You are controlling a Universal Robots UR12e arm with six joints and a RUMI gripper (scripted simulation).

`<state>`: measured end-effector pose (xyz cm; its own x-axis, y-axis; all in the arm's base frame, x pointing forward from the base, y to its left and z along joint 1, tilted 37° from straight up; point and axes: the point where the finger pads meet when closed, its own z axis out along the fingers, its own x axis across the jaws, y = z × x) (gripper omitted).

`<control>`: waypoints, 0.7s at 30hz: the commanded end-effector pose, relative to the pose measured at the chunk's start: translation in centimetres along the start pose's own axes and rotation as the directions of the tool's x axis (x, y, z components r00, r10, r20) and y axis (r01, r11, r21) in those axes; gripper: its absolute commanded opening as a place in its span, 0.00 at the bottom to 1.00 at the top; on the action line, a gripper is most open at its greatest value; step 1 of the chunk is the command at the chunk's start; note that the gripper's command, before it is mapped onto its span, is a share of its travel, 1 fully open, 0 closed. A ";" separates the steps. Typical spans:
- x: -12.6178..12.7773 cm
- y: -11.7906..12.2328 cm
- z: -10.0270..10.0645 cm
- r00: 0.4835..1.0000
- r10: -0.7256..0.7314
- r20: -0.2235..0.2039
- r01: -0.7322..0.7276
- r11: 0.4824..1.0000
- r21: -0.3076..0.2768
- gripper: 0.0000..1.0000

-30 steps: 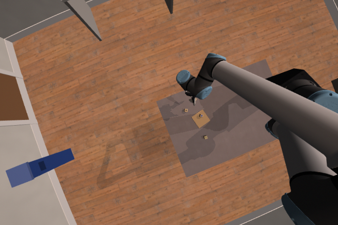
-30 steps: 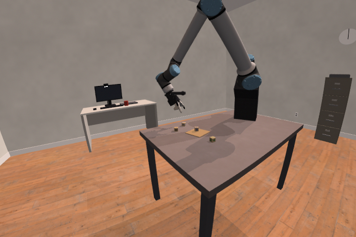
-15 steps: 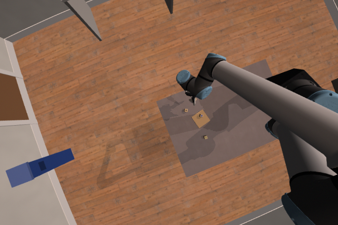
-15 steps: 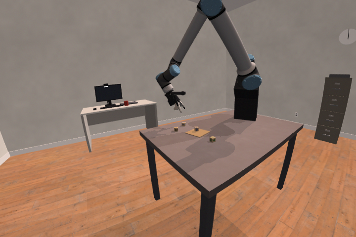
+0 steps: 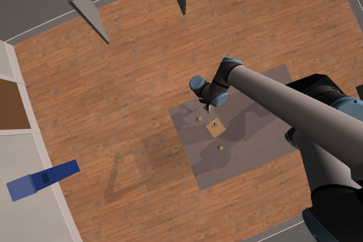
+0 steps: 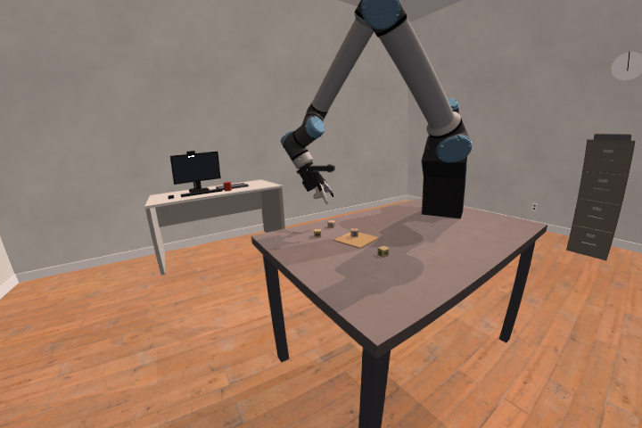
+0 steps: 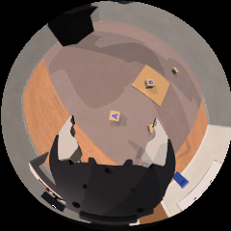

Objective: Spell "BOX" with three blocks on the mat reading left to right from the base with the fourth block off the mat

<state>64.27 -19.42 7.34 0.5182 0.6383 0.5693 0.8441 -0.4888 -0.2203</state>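
A tan mat (image 6: 356, 239) lies on the grey table, also in the overhead view (image 5: 215, 127) and the wrist view (image 7: 151, 86). One block (image 6: 354, 232) (image 7: 150, 83) with a blue letter I cannot read stands on it. A block marked A (image 7: 115, 115) (image 6: 331, 223) and another block (image 7: 150, 128) (image 6: 317, 232) lie off the mat near the table's edge. A fourth block (image 6: 382, 251) (image 5: 221, 147) lies off the mat on its other side. My gripper (image 6: 322, 192) (image 7: 114, 117) is open and empty, well above the two edge blocks.
The robot's black base (image 6: 443, 189) stands at the table's far corner. The table's edge runs close behind the two off-mat blocks. A white desk (image 6: 216, 199) with a monitor and a filing cabinet (image 6: 602, 193) stand apart from the table.
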 end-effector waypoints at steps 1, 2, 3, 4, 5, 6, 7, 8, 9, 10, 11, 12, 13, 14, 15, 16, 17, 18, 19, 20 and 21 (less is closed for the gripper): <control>0.0 0.0 -0.1 1.000 0.000 0.000 0.000 1.000 -0.001 1.00; 0.0 0.0 -0.1 1.000 0.000 0.000 0.000 1.000 -0.001 1.00; 0.0 0.0 -0.1 1.000 0.000 0.000 0.000 1.000 -0.001 1.00; 0.0 0.0 -0.1 1.000 0.000 0.000 0.000 1.000 -0.001 1.00; 0.0 0.0 -0.1 1.000 0.000 0.000 0.000 1.000 -0.001 1.00; 0.0 0.0 0.0 1.000 -0.001 0.001 0.001 1.000 -0.002 1.00; 0.0 0.0 0.0 1.000 -0.001 0.001 0.001 1.000 -0.002 1.00; 0.0 0.0 0.0 1.000 -0.001 0.001 0.001 1.000 -0.002 1.00; 0.1 0.0 0.0 1.000 -0.003 0.002 0.003 1.000 -0.002 1.00; 0.3 -0.1 0.1 1.000 -0.006 0.005 0.006 1.000 -0.004 1.00; 0.5 -0.1 0.2 1.000 -0.011 0.009 0.011 1.000 -0.007 1.00; 0.9 -0.2 0.4 1.000 -0.018 0.015 0.018 1.000 -0.011 1.00; 1.3 -0.4 0.6 0.999 -0.027 0.022 0.027 1.000 -0.016 1.00; 1.9 -0.6 0.9 0.999 -0.038 0.031 0.038 0.999 -0.022 1.00; 2.6 -0.8 1.2 0.998 -0.051 0.042 0.052 0.998 -0.030 1.00; 3.4 -1.1 1.6 0.996 -0.067 0.055 0.069 0.997 -0.039 1.00; 4.3 -1.5 2.1 0.994 -0.085 0.069 0.088 0.995 -0.049 1.00; 5.3 -1.9 2.5 0.991 -0.104 0.084 0.110 0.992 -0.061 1.00; 6.5 -2.4 3.1 0.987 -0.126 0.101 0.134 0.988 -0.074 1.00; 7.6 -2.9 3.6 0.982 -0.148 0.117 0.159 0.984 -0.087 1.00; 8.4 -3.2 3.9 0.979 -0.161 0.127 0.174 0.980 -0.095 1.00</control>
<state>65.37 -14.86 8.42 0.4526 0.7126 0.5361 0.8793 -0.4567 -0.1353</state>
